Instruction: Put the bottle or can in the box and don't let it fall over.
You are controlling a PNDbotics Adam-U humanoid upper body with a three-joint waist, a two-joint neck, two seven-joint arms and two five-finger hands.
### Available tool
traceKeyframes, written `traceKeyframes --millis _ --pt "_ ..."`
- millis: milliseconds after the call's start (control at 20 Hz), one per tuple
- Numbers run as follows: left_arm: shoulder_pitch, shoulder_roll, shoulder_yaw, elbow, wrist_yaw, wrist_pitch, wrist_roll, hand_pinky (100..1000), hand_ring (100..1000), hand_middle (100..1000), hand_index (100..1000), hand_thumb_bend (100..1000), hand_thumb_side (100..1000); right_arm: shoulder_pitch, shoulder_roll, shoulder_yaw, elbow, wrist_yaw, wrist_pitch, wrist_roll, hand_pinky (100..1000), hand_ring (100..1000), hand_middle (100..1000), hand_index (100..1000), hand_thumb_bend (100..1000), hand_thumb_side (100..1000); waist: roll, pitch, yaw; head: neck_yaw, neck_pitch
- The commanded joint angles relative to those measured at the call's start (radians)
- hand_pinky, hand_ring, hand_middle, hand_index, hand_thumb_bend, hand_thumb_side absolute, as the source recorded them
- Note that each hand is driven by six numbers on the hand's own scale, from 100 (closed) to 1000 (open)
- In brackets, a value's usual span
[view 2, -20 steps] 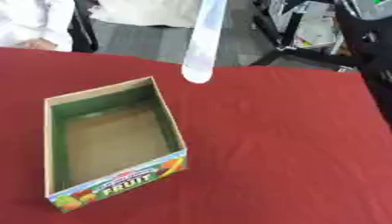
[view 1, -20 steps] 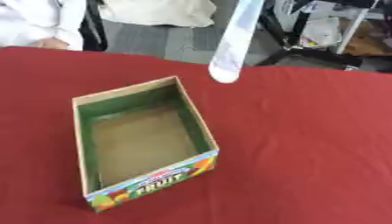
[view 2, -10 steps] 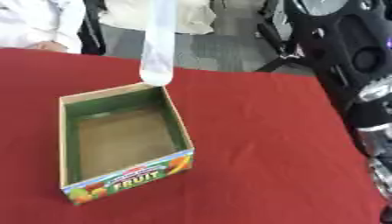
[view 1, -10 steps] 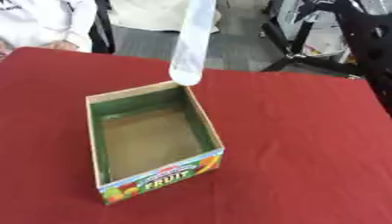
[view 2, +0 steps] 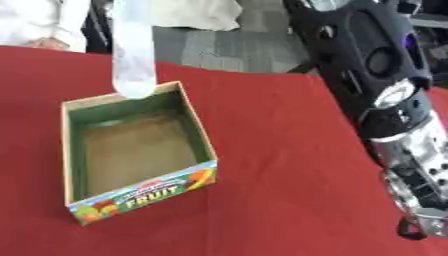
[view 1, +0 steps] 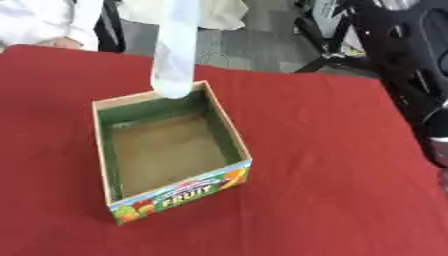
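Note:
A pale, translucent bottle [view 1: 175, 55] hangs upright from the top edge of the view. Its lower end is over the far rim of the cardboard box [view 1: 226, 120], near the far right corner. The box stands open on the red table [view 1: 332, 165], green inside with a brown floor and a "FRUIT" label on its near wall. Nothing lies in it. Whatever holds the bottle is above the picture and hidden. My right arm [view 2: 385, 100], black with silver joints, runs along the right side in the right eye view. A person's hand shows in both views.
A person in white [view 1: 39, 22] sits past the table's far left edge. Black chair legs and equipment [view 1: 350, 35] stand on the grey floor beyond the far edge. Red cloth stretches to the right of the box and in front of it.
The bottle has moved left, from right of the box to over its far rim. My right arm has come into the right side. The camera has shifted too.

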Motion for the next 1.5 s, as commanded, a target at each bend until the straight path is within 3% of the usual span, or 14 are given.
traceKeyframes --millis 50,550,850,900,950,1100,1300,1500 --pt "-0.009 0.010 0.009 -0.020 0.002 0.001 0.002 747 641 653 721 100 752 -0.007 -0.001 -0.002 -0.029 -0.018 0.005 -0.009 576 302 354 392 100 100 0.006 -0.014 0.012 -0.013 -0.011" --pt "-0.015 -0.012 0.013 -0.021 -0.006 0.004 0.002 748 640 653 722 100 761 0.082 0.054 0.043 -0.037 -0.008 -0.017 -0.057 608 325 379 414 100 100 0.004 0.021 0.036 -0.042 -0.021" --pt "-0.018 -0.016 0.013 -0.021 -0.007 0.003 0.001 748 640 653 722 100 761 0.118 0.079 0.066 -0.044 0.001 -0.023 -0.076 677 439 490 528 100 100 0.008 0.030 0.039 -0.050 -0.030" --pt "-0.018 -0.017 0.013 -0.021 -0.007 0.003 0.001 749 640 653 722 100 761 0.121 0.081 0.071 -0.043 0.006 -0.023 -0.074 710 505 560 603 100 100 0.009 0.030 0.039 -0.051 -0.030" --pt "-0.017 -0.018 0.013 -0.021 -0.008 0.003 0.001 749 640 653 722 100 762 0.125 0.082 0.082 -0.041 0.015 -0.022 -0.067 793 766 794 801 100 100 0.010 0.032 0.039 -0.052 -0.032" --pt "-0.015 -0.019 0.013 -0.021 -0.008 0.003 0.000 749 640 653 722 100 761 0.130 0.081 0.080 -0.038 0.051 -0.028 -0.043 821 858 869 857 100 115 0.015 0.032 0.037 -0.051 -0.035" --pt "-0.008 -0.017 0.014 -0.019 -0.009 0.003 -0.001 750 640 653 722 100 760 0.125 0.073 0.044 -0.034 0.084 -0.033 -0.081 801 828 841 835 100 100 0.019 0.026 0.032 -0.052 -0.044" --pt "0.001 -0.012 0.016 -0.018 -0.010 0.001 0.001 750 631 653 723 100 759 0.120 0.024 -0.002 -0.074 0.045 -0.023 -0.142 785 789 804 806 100 100 0.022 0.017 0.016 -0.038 -0.029"
